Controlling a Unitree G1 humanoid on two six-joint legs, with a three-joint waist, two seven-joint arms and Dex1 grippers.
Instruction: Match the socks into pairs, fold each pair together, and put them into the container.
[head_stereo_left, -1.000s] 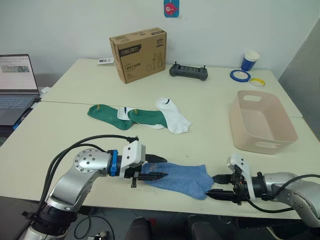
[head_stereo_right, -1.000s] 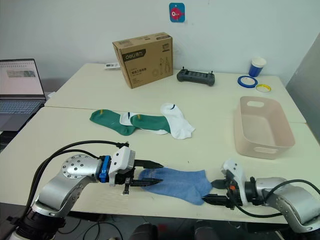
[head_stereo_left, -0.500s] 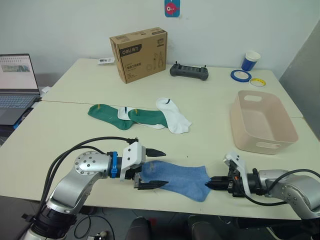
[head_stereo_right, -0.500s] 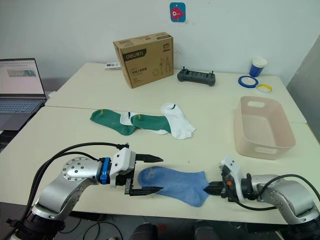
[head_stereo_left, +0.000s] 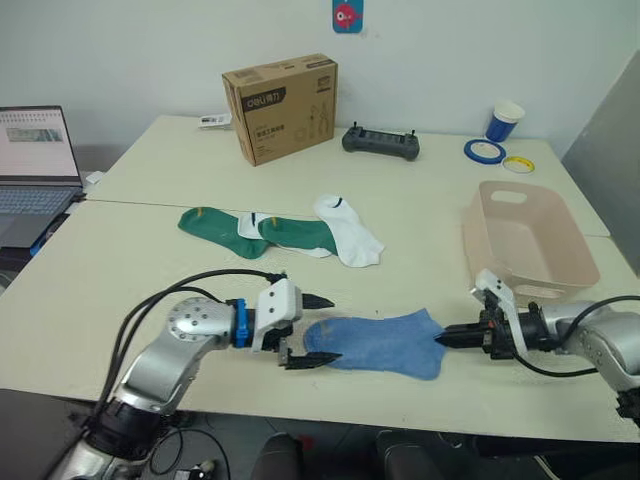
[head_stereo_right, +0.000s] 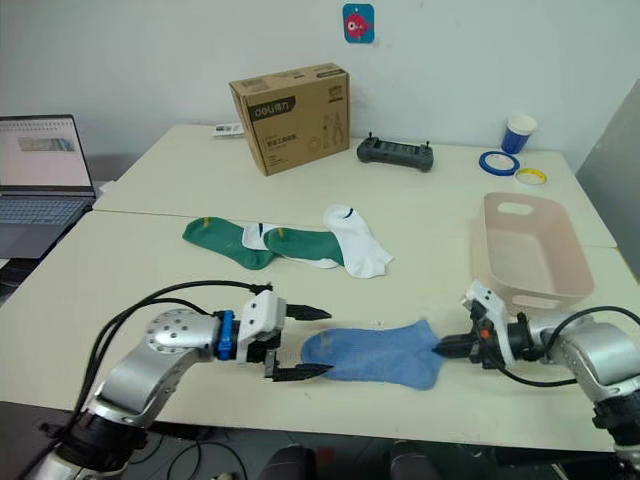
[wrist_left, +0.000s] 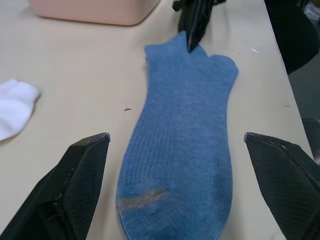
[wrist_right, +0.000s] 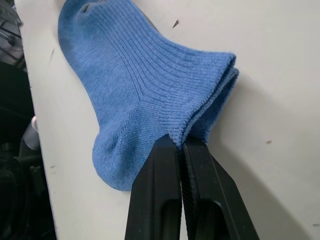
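Pinching the cuff edge of the blue socks (head_stereo_left: 385, 342), the right pincer (head_stereo_left: 448, 338) is clamped on the fabric, its two fingers pressed together, as the right wrist view confirms. The left pincer (head_stereo_left: 312, 328) stands wide apart at the toe end, one finger on either side of it, gripping nothing. The cuff shows two layers in the right wrist view, so the blue pair appears stacked and laid flat at the near edge of the surface (head_stereo_left: 120, 260). Judged step: folding this first pair. The next move calls for carrying the cuff over toward the toe, with the left pincer closing to pin the toe. Further back, two green socks (head_stereo_left: 245, 231) and two white socks (head_stereo_left: 347, 228) lie overlapped, unsorted. The tub (head_stereo_left: 527, 241) sits to the right, nothing visible inside it.
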